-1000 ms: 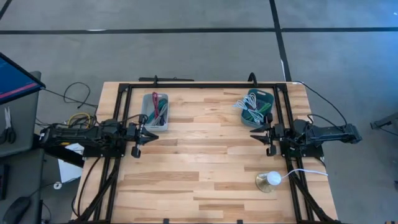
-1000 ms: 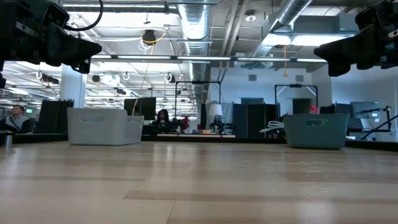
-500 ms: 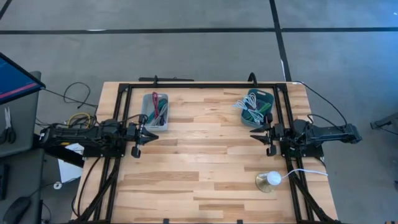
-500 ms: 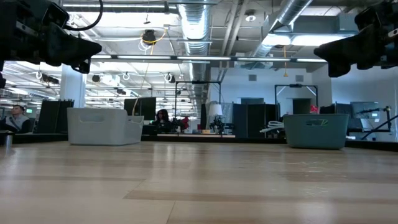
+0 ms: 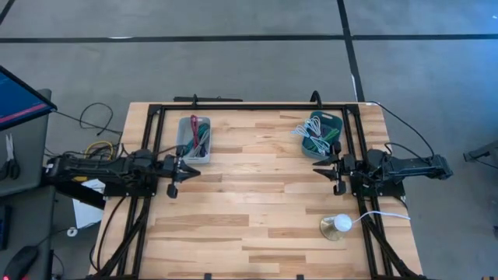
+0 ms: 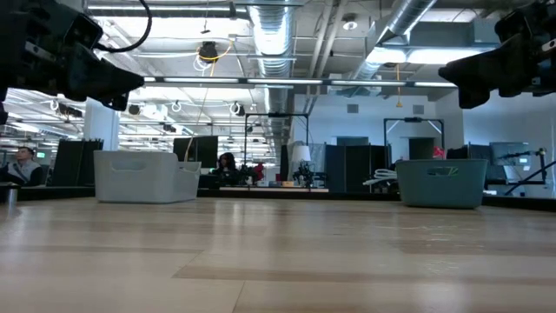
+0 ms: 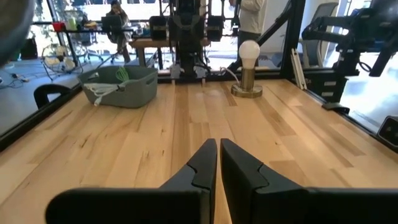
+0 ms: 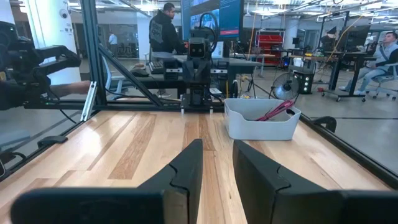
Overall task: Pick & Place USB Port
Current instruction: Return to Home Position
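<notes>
Left gripper point(image 7: 218, 146) pinched nearly closed, empty; right gripper point(image 8: 217, 147) slightly parted, empty; both raised at the table point(image 5: 257, 202) sides. Beyond, gray bin point(image 8: 261, 128) holds red and green cables point(image 8: 277, 109); teal bin point(image 7: 127, 94) holds white cables point(image 7: 99, 92). Lamp point(image 5: 340, 224) on wood; open office behind

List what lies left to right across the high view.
Left arm → gray bin → teal bin → right arm. Left gripper, right gripper and lamp overlap the bins sideways, so are omitted.
</notes>
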Controlling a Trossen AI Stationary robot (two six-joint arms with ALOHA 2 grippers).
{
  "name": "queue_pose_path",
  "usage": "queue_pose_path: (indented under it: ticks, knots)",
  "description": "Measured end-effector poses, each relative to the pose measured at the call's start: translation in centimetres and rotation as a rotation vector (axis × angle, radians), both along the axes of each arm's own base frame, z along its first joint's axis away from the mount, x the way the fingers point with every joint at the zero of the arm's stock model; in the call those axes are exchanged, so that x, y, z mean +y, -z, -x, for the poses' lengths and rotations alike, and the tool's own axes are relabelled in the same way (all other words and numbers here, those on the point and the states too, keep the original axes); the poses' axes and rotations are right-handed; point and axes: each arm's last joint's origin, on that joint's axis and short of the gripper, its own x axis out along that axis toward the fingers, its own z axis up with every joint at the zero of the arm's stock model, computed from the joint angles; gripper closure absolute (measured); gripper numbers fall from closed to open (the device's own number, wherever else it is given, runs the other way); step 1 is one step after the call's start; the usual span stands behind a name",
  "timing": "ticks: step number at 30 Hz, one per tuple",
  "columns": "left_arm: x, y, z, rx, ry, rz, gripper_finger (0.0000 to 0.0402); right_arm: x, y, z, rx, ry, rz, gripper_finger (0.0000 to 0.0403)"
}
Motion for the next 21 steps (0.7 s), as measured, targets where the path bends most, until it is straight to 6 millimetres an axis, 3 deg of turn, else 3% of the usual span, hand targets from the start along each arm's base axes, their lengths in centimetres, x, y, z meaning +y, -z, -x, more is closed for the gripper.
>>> queue_pose_path:
  ticks: [21]
  knots:
    - [0.0,1.4,-1.0,0.159,0.0,-0.002,0.038,0.0,0.0,0.0,0.0,0.0,0.0,0.0321]
